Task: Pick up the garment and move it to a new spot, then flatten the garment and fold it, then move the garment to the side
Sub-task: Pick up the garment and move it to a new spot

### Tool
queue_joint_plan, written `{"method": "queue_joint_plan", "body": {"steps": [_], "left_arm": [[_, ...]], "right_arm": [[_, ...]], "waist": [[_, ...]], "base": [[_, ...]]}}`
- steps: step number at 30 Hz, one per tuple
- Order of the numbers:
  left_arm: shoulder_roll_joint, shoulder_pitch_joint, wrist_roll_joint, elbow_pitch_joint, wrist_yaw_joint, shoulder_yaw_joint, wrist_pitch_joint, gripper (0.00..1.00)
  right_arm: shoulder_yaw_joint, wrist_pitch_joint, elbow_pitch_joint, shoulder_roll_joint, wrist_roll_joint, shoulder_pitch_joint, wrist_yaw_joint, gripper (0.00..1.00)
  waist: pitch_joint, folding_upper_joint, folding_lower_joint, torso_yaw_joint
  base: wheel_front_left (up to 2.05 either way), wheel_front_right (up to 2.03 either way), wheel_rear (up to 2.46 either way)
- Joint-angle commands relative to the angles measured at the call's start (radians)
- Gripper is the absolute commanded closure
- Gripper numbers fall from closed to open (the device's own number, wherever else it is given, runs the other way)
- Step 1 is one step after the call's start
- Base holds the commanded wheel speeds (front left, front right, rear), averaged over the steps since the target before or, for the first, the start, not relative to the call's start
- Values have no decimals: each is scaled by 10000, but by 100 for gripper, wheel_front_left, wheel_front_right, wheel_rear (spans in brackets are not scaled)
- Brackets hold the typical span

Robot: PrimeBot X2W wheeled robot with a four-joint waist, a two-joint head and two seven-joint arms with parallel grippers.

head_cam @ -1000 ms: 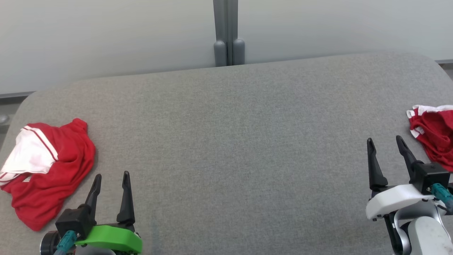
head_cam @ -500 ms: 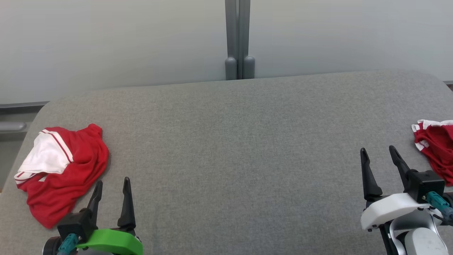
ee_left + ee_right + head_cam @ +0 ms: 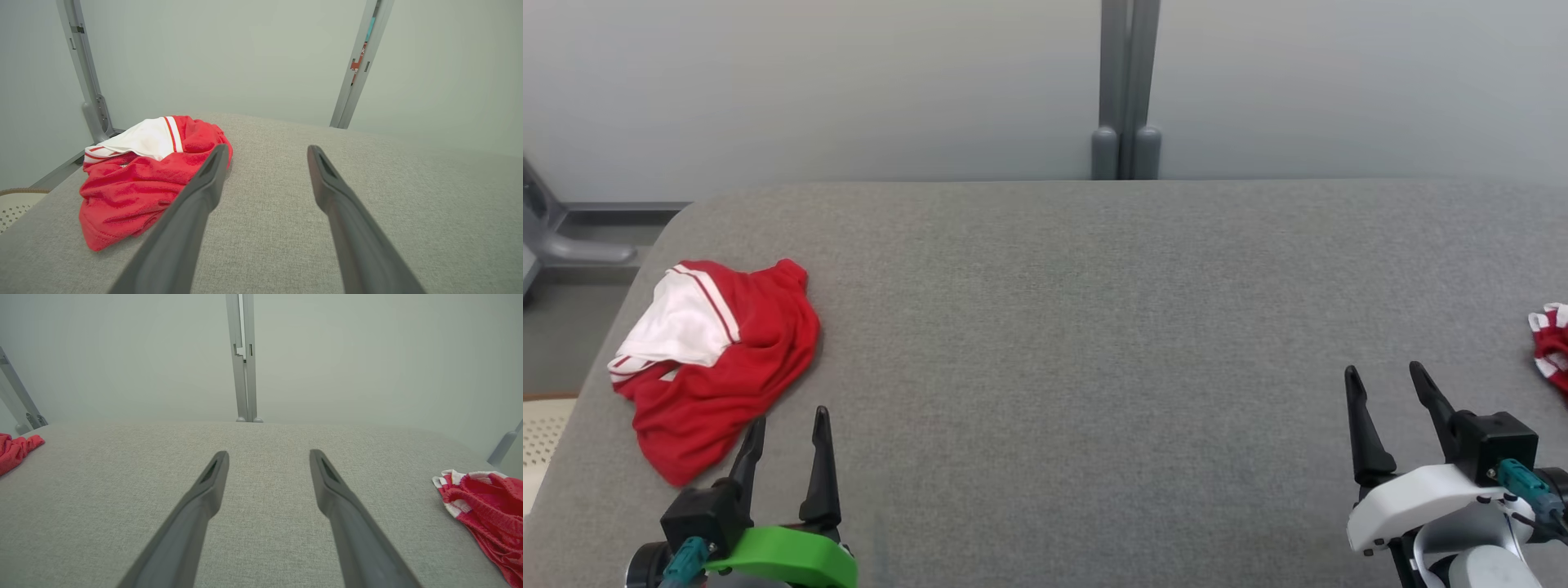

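The garment [image 3: 727,359] lies bunched at the left end of the grey padded table [image 3: 1094,327], red with a white panel edged by a red stripe. The left wrist view has the garment [image 3: 139,188] just left of my fingers, and its red edge [image 3: 14,451] shows at the far left of the right wrist view. My left gripper [image 3: 787,416] stands open just right of its near corner, apart from it, and the left gripper [image 3: 267,148] holds nothing. My right gripper [image 3: 1383,370] is open over bare table at the right, and between the spread fingers of the right gripper [image 3: 268,453] there is nothing.
Another bunched red cloth with red-and-white striped trim [image 3: 1552,343] lies at the table's right edge, and this cloth [image 3: 482,502] sits right of my right fingers. A grey post [image 3: 1127,90] stands behind the table against a pale wall. A pale perforated basket [image 3: 539,433] sits off the left end.
The head camera has turned left, so the whole picture has shifted right and the right cloth has nearly left the frame. Both grippers stay open, and neither cloth has moved on the table.
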State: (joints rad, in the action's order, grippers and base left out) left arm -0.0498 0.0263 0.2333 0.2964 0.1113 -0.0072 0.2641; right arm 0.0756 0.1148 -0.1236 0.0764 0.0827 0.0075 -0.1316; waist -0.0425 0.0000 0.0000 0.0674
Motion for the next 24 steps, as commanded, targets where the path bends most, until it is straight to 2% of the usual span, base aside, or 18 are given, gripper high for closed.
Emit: {"method": "queue_joint_plan", "body": {"steps": [1, 15, 19, 24], "left_arm": [[-23, -107, -93, -9, -43, 24, 1, 0], [-80, -284, -403, 6, 81, 234, 1, 0], [-133, -352, -448, -54, 102, 310, 1, 0], [-176, -435, -495, -79, 109, 409, 1, 0]], "right_arm": [[-30, 4, -17, -22, 57, 106, 18, 0], [-526, 97, -296, -146, 207, 145, 18, 0], [-690, 214, -433, -158, 225, 9, 18, 0], [-1015, 262, -606, -141, 105, -139, 18, 0]], "waist": [[5, 0, 0, 500], [-38, 0, 0, 2961], [-87, 0, 0, 3508], [-138, 0, 0, 3876]], "base": [[0, 0, 0], [0, 0, 0], [0, 0, 0], [0, 0, 0]]}}
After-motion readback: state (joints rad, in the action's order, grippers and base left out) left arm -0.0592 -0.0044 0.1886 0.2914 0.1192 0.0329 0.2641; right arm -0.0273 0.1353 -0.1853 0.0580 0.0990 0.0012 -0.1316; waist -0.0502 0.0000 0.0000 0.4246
